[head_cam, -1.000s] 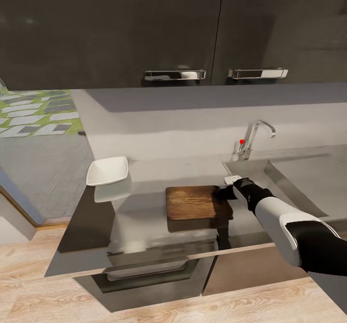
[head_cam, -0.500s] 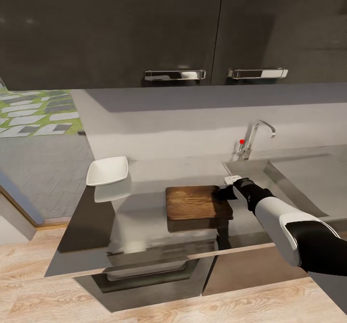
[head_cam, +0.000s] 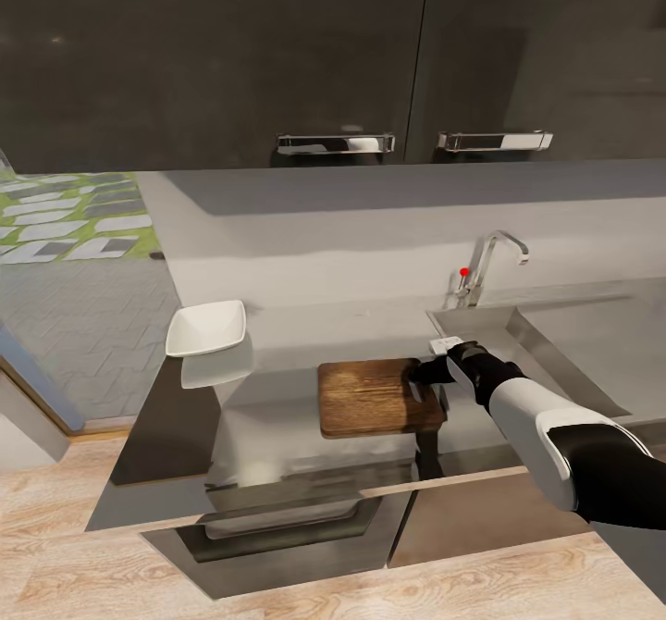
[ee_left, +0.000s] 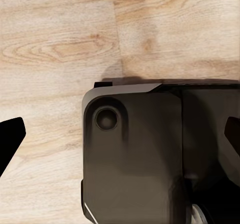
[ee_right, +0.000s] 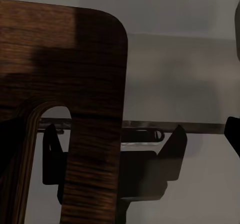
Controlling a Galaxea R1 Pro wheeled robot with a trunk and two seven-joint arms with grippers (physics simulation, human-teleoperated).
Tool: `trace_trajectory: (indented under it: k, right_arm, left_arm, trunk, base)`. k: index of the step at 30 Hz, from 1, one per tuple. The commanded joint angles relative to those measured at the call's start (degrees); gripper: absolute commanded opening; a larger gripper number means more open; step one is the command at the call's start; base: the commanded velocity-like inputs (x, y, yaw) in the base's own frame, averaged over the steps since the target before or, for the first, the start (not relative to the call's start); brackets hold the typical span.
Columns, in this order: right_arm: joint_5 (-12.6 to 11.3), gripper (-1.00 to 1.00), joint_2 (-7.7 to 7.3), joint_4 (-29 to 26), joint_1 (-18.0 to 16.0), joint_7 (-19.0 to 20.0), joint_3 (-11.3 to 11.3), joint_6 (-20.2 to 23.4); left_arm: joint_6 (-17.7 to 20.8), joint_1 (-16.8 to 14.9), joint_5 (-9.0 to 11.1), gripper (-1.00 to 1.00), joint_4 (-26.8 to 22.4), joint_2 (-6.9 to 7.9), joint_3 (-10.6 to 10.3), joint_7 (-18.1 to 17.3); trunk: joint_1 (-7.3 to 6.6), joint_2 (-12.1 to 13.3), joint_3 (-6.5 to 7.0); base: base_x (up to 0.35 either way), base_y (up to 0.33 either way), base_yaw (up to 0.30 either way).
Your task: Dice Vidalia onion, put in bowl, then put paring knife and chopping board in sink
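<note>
1. Here the right gripper is open around the board's slot end, the board lying flat on the desk, just released.
2. Beyond, the sink waits; the bowl sits well apart.
3. The left gripper's fingers stand apart above the floor.

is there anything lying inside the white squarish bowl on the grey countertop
No, in the head view the shallow white squarish bowl on the grey countertop shows a bare white inside.
</note>
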Motion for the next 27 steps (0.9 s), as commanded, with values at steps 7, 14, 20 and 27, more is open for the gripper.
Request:
trace_trajectory:
  k: [7, 14, 20, 27]
  right_arm:
    - [0.41, 1.0, -0.04, -0.13, -0.03, 0.53, 0.4, 0.28]
    - [0.54, 1.0, -0.16, -1.68, -0.02, 0.46, 0.31, 0.36]
    - [0.68, 1.0, -0.59, -12.6, -0.02, 0.38, 0.27, 3.7]
    - [0.74, 1.0, -1.05, -24.72, 0.04, 0.37, 0.39, 13.43]
  left_arm:
    - [-0.15, 0.0, -0.01, 1.0, 0.22, 0.01, -0.01, -0.07]
    - [-0.15, -0.01, -0.02, 1.0, 0.33, 0.0, -0.01, -0.07]
    - [-0.15, 0.0, -0.02, 1.0, 0.35, -0.03, -0.01, -0.07]
    - [-0.15, 0.0, -0.02, 1.0, 0.35, -0.07, -0.01, -0.07]
  trunk:
    - [0.03, -0.11, -0.11]
    - [0.03, -0.11, -0.11]
    - [0.03, -0.11, -0.11]
    - [0.03, -0.11, -0.11]
  base:
    - [0.0, 0.0, 0.0]
    - [0.0, 0.0, 0.0]
    - [-0.073, 0.0, 0.0]
    - [-0.278, 0.0, 0.0]
